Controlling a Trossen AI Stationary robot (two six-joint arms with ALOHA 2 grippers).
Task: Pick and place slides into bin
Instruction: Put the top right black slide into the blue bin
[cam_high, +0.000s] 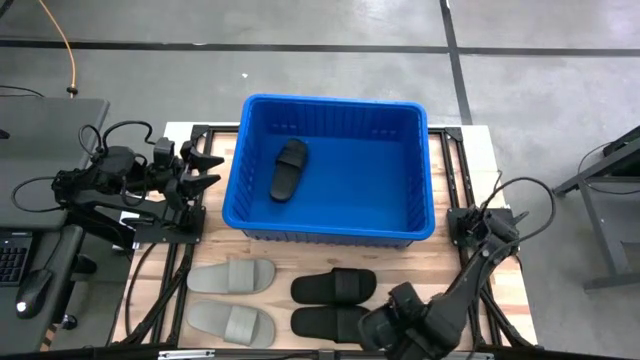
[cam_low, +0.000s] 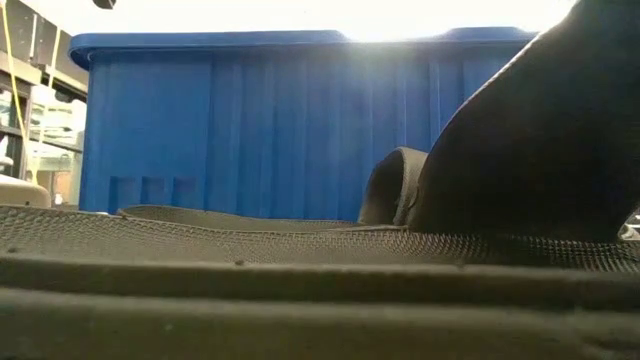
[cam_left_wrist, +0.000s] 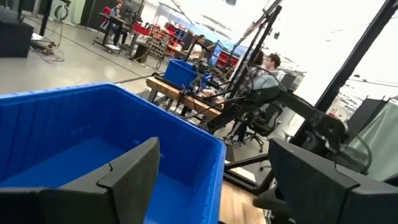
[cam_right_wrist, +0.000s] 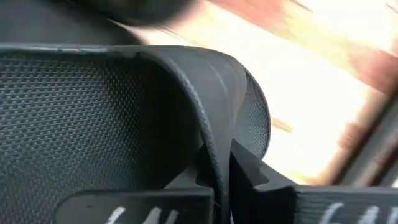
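Right gripper (cam_high: 375, 328): we saw it clamped on black textured slide's (cam_right_wrist: 93, 124) strap, for lifting.
Left gripper (cam_high: 207, 168): we saw fingers apart, empty, beside big blue ribbed plastic bin (cam_high: 425, 200).

The left arm is sitting folded at the table's left side, its gripper (cam_high: 205, 167) pointing right, level with the table, with both dark fingers (cam_left_wrist: 134, 171) spread wide apart. The right arm is reaching from its base at the table's right edge down and leftward to the near edge, where its gripper (cam_high: 375, 328) is raised well above the table, fingers pinched together on a thin black strap edge (cam_right_wrist: 214, 149).
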